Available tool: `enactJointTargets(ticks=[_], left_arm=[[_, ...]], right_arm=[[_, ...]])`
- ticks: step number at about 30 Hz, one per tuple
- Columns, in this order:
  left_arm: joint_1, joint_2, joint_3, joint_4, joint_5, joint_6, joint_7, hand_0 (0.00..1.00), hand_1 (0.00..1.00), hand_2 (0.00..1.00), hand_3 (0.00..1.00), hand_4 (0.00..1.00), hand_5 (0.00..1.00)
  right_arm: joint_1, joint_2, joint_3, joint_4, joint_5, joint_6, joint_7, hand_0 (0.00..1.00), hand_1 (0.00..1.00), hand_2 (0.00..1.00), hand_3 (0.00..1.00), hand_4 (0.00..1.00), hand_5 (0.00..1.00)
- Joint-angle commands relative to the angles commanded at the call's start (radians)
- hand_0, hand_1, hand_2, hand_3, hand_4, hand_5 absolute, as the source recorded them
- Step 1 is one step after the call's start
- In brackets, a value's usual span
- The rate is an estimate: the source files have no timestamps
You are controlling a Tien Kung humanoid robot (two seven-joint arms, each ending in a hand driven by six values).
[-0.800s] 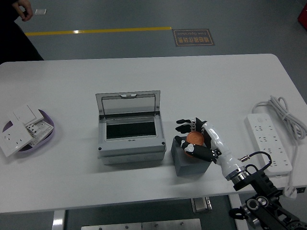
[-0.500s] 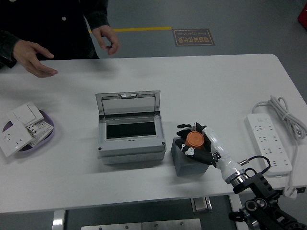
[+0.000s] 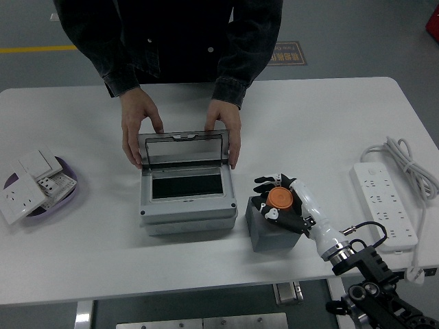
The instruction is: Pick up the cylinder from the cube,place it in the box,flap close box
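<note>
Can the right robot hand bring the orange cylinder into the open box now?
Probably yes. The right robot hand is around the orange cylinder on the cube, beside the box. Its lid is up, held by a person's hands.

The right hand point(image 3: 281, 203) is built with black fingers, a white back, a silver wrist ring and a looped black cable; a dark buttoned jacket point(image 3: 171, 41) is worn by the person.
</note>
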Motion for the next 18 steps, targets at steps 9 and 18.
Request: enactJointTargets(ticks=[9, 18], left_arm=[[-0.001, 0.001, 0.001, 0.0, -0.001, 0.0, -0.002, 0.639, 0.668, 0.594, 0.662, 0.706, 0.289], [0.0, 0.0, -0.004, 0.0, 0.002, 0.0, -0.001, 0.639, 0.669, 0.595, 0.662, 0.705, 0.288]], right_arm=[[0.004, -0.003, -0.014, 0.022, -0.044, -0.03, -0.022, 0.512, 0.51, 0.529, 0.562, 0.238, 0.002], [0.032, -0.012, -0.016, 0.08, -0.069, -0.058, -0.023, 0.286, 0.258, 0.319, 0.3, 0.002, 0.002]])
